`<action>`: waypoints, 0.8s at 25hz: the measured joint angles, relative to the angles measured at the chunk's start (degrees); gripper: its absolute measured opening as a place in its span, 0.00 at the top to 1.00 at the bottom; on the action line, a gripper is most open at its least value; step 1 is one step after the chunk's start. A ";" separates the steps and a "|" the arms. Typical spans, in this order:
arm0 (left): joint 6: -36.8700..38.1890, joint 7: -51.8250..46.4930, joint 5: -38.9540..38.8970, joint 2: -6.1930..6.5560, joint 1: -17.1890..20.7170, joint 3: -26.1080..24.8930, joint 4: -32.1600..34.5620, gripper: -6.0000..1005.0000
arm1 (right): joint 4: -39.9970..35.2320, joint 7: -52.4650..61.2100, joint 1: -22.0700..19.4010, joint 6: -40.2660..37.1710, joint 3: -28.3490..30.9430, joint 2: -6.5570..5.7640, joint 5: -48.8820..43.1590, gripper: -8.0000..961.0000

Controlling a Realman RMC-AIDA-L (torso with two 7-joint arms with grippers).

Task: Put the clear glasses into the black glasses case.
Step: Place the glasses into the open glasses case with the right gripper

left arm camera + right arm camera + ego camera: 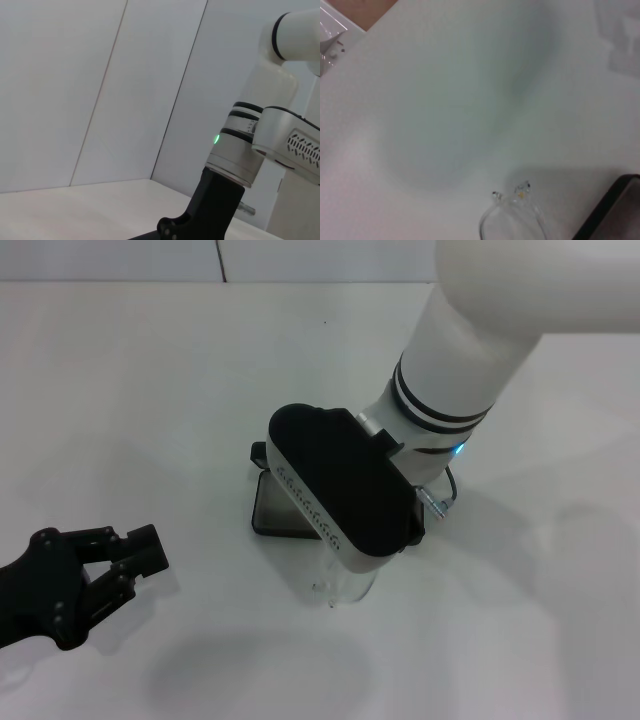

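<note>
- Left hand [135, 552]: lower left of the head view, low over the white desk [150, 370], well apart from the black glasses case [272, 508]. Fingers nearly closed, nothing between them. Looks parked.
- Clear glasses [345, 592]: only a bit of transparent lens pokes out under the near end of the right arm's wrist housing [345, 485], just beside the case on its near side. Right wrist view shows a curved clear edge and hinge bits of the glasses [512, 212] next to the case's dark rim [607, 210].
- Can't say if the glasses touch the desk or hang just above it.
- Black glasses case: lies open on the desk, grey inside showing, mostly covered by the right wrist housing in the head view. No glasses seen in the part that shows.
- Right hand: directly over the case and glasses, hidden under its own wrist housing. Fingers not seen in any view, so grip state cannot be told.
- Progress, my read: case is open, glasses not inside yet. Either being carried or about to be picked, can't tell which.
- Left to do: get the glasses over the open tray, set them in, release.
- Far side of the case: bare desk, then the wall.
</note>
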 joint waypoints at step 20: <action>0.00 0.00 0.06 -0.17 0.34 0.00 0.00 0.80 | -4.59 0.39 0.33 -7.37 2.29 0.00 -2.52 0.95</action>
